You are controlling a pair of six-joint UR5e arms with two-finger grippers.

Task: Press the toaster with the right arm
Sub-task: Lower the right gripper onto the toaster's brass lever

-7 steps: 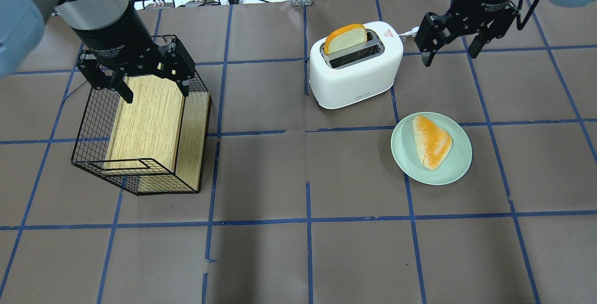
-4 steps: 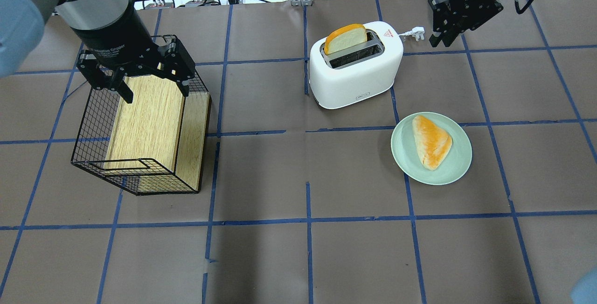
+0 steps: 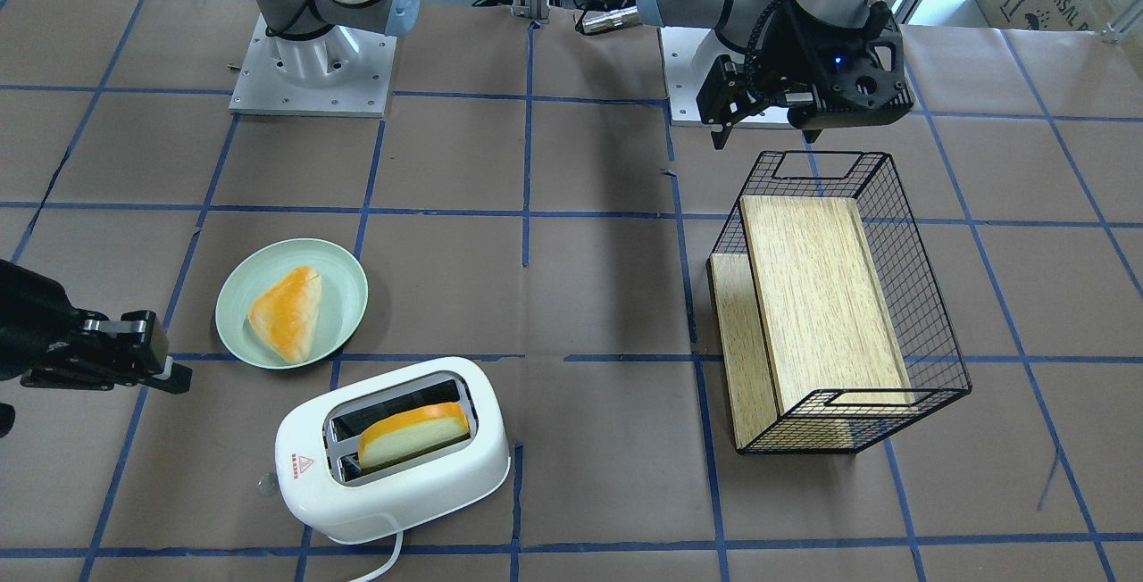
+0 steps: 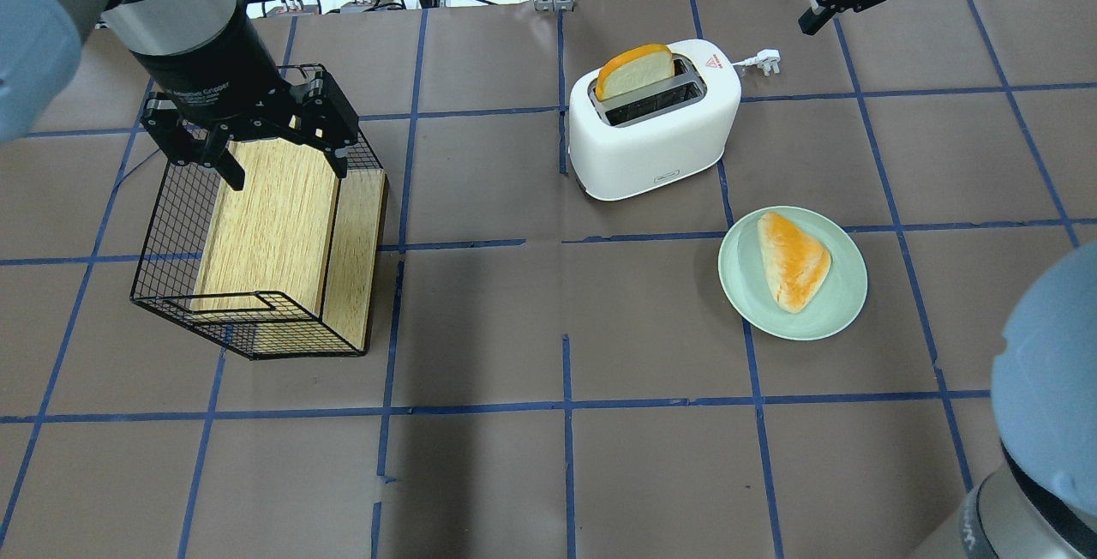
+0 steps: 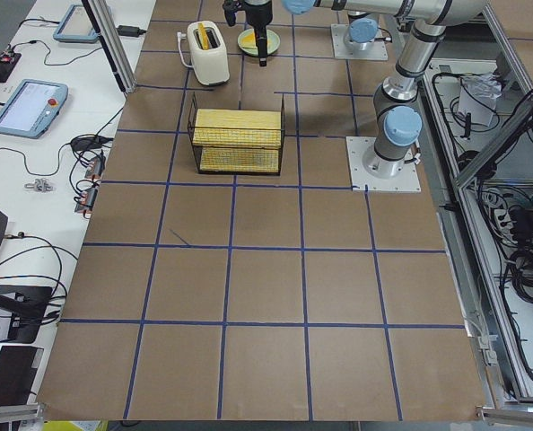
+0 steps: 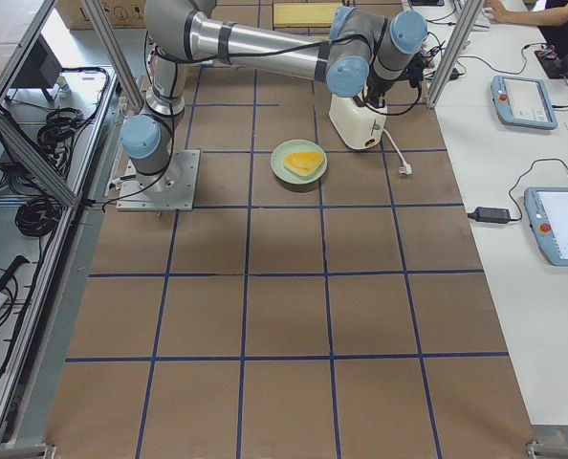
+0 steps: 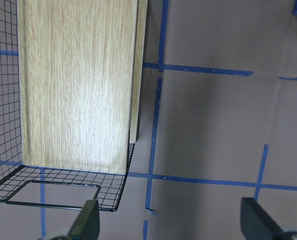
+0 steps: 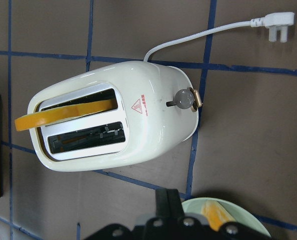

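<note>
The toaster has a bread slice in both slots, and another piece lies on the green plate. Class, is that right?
No. The toaster holds a bread slice in only one slot; the other is empty, as the right wrist view shows. Another piece lies on the green plate.

We've got a brown table (image 4: 480,327) crossed by a grid of blue tape lines. The toaster (image 4: 651,135) is glossy white, with a small red triangle on top and a white cord (image 8: 198,37). The slice (image 4: 636,70) in its slot shows a cream face and an orange crust. The plate (image 4: 844,306) is pale mint green, and the bread (image 4: 793,261) on it is golden orange fading to cream. The basket (image 4: 176,225) is black wire mesh, and the board (image 4: 274,207) inside is pale, straight-grained wood. We see the left gripper (image 4: 287,171) in black with a blue dot of light, and the right gripper (image 3: 174,377) black too.
</note>
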